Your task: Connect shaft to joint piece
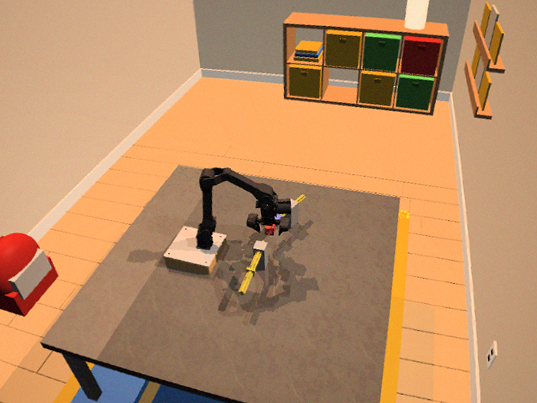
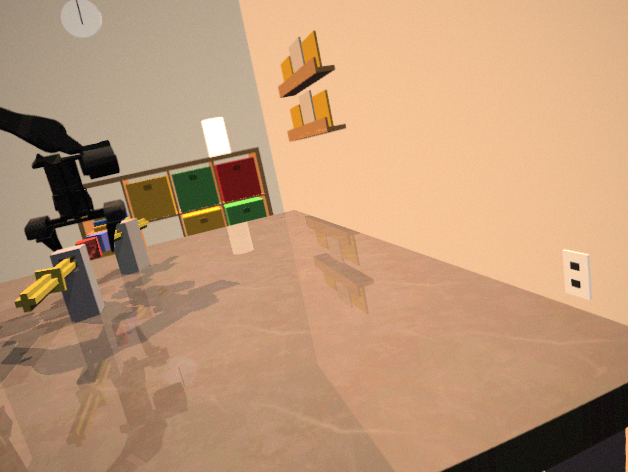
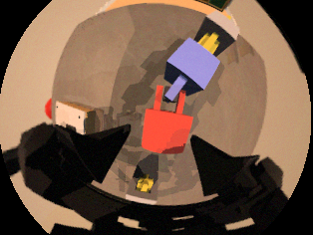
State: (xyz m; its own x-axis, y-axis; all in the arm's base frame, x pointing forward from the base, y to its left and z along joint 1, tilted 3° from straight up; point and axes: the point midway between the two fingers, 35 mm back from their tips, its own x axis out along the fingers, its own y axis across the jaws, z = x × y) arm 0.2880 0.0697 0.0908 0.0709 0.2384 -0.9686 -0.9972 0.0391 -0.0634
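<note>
Brown bench [image 1: 213, 324] [image 2: 355, 365] [image 3: 100, 65] is carrying both blocks, red joint piece [image 1: 269, 229] [image 2: 91, 247] [image 3: 167, 130] sitting between them, gripper [image 1: 268, 223] [image 2: 83, 246] [image 3: 160, 132] standing wide, holding nothing, letting-go seemingly finishing, next move calling for backing clear, then pushing the second shaft [image 1: 249, 271] [image 2: 45, 287] [image 3: 145, 183].

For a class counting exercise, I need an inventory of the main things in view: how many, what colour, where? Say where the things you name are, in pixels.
red joint piece [image 1: 269, 229] [image 2: 90, 247] [image 3: 167, 130]: one, red, between the blocks
hinge piece [image 3: 193, 65]: one, violet, beside the red piece
blocks [image 1: 260, 245] [image 2: 83, 289]: two, grey, upright on the table
shafts [image 1: 250, 272] [image 2: 43, 290]: two, yellow, one at each block
table [image 1: 215, 339] [image 2: 406, 355]: one, brown-grey, under everything
shelf unit [image 1: 363, 20]: one, orange-brown, back wall
lamp [image 1: 417, 8] [image 2: 215, 136]: one, white, on the shelf unit
arm [image 1: 206, 204] [image 2: 35, 129]: one, black, on a pale base
fingers [image 1: 270, 224] [image 2: 81, 243]: two, black, open
</note>
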